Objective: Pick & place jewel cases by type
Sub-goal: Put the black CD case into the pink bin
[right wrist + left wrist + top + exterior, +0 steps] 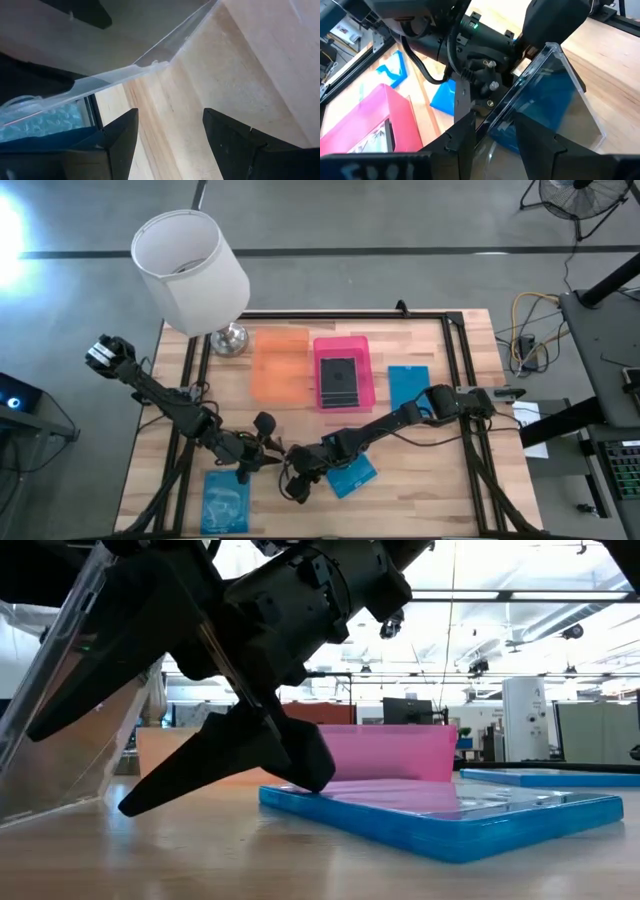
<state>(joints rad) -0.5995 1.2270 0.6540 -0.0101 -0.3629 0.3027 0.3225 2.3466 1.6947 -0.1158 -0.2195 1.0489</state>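
My left gripper [255,455] is shut on a clear jewel case [545,95], which stands steeply tilted near the table's near edge and shows as a clear slanted panel [60,730] in the low view. My right gripper [298,480] is open and low over the table just right of it, fingers [170,135] astride bare wood. A blue case [350,472] lies flat at that gripper's right. A second blue case [225,502] lies near the near-left corner and a third [408,385] right of the pink tray [365,395], which holds a dark case [338,378]. My left gripper pinches the tilted case between its two fingers [465,145] at the case's upper part, across its thin side. The case slants down from the fingers, clear lid facing up. Whether its low edge rests on the table I cannot tell. My right gripper: both fingertips point left, away from the flat blue case; whether a finger touches the case's left end, I cannot tell.
An orange tray [280,365] sits left of the pink tray at the table's far side. A white-shaded lamp [190,270] stands at the far-left corner. A dark frame [455,330] edges the table. The two grippers are close together near the near edge.
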